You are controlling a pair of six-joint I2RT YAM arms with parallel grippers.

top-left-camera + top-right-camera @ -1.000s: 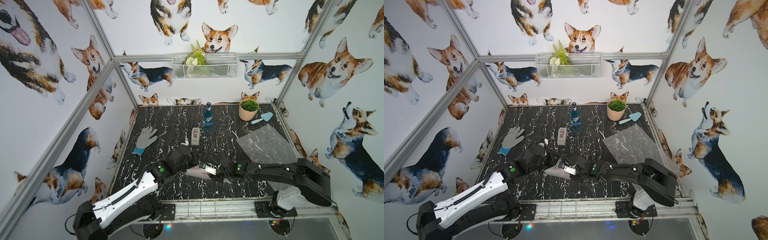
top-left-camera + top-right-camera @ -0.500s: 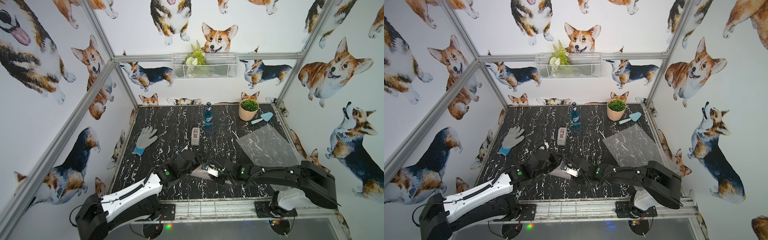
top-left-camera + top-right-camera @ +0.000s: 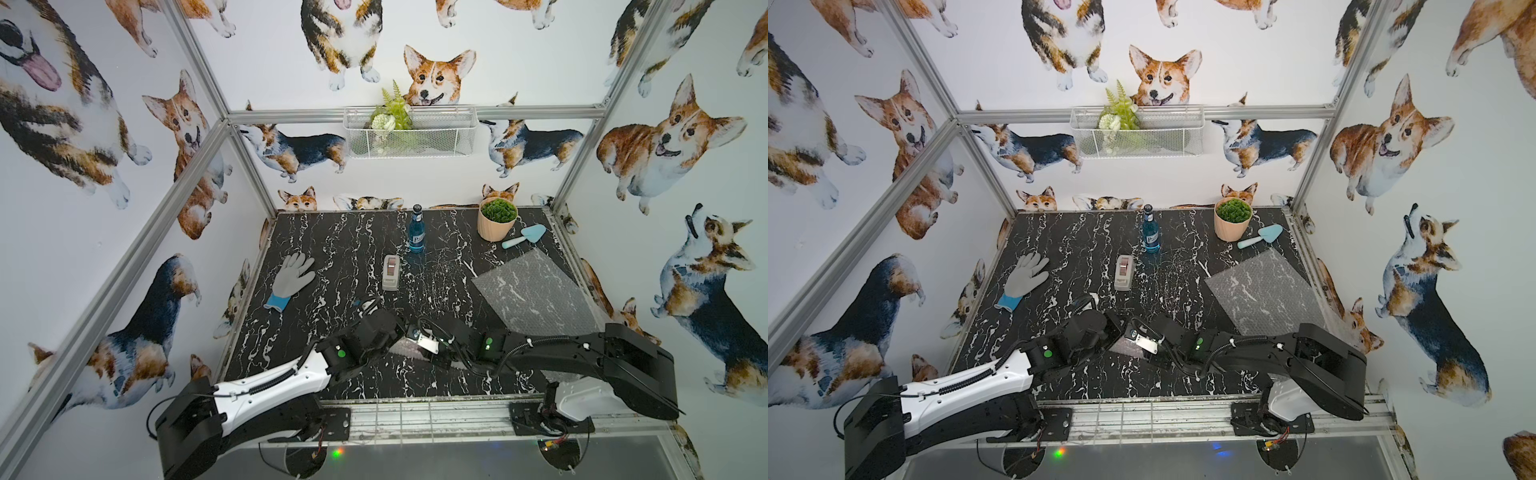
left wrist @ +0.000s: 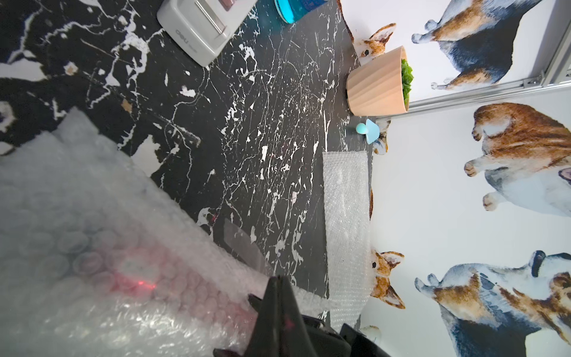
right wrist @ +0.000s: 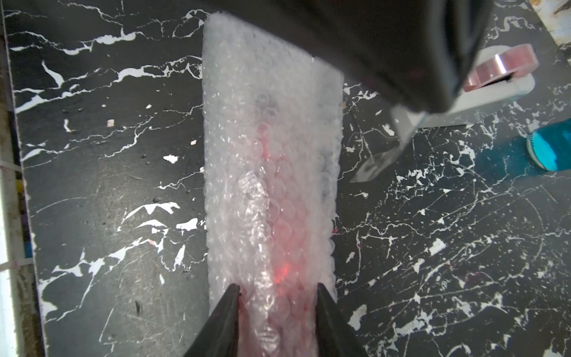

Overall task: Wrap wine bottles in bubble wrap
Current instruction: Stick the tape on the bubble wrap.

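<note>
My right gripper (image 5: 277,286) clasps the red bottle (image 5: 278,247) rolled in bubble wrap (image 5: 234,77), my left gripper (image 4: 276,287) pinches a tape strip (image 4: 244,244); the blue bottle (image 3: 416,232) at twelve o'clock stands unwrapped.

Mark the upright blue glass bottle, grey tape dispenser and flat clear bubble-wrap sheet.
Blue glass bottle (image 3: 416,240): in a top view, its label.
Grey tape dispenser (image 3: 390,274): in a top view, its body.
Bubble-wrap sheet (image 3: 534,291): in a top view, its centre.
</note>
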